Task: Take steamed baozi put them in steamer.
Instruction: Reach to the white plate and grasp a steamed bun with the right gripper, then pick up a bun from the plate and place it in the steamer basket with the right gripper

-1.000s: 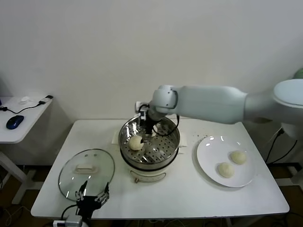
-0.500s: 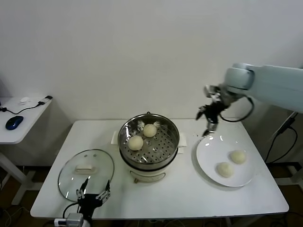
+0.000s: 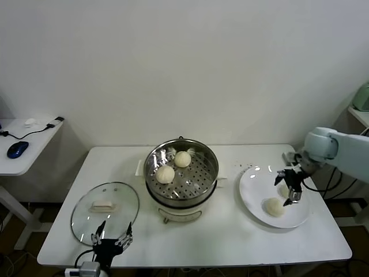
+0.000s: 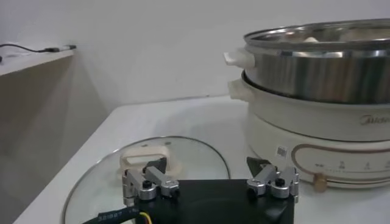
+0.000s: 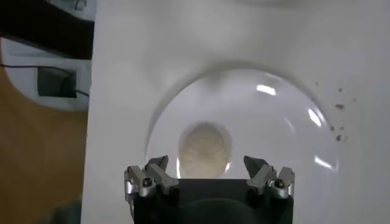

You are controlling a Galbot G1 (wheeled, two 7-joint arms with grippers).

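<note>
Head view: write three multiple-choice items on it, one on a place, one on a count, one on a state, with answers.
1. Where does the glass lid lie?
A. on the steamer
B. on the table, to the robot's left of the steamer
C. on the plate

2. How many baozi are in the steamer?
A. one
B. two
C. four

3. The right tool is
A. open above the plate
B. shut on a baozi
C. inside the steamer

Answers:
1 B: the glass lid rests flat beside the steamer.
2 B: two baozi sit on its basket floor.
3 A: the right tool hangs spread over the plate.
</note>
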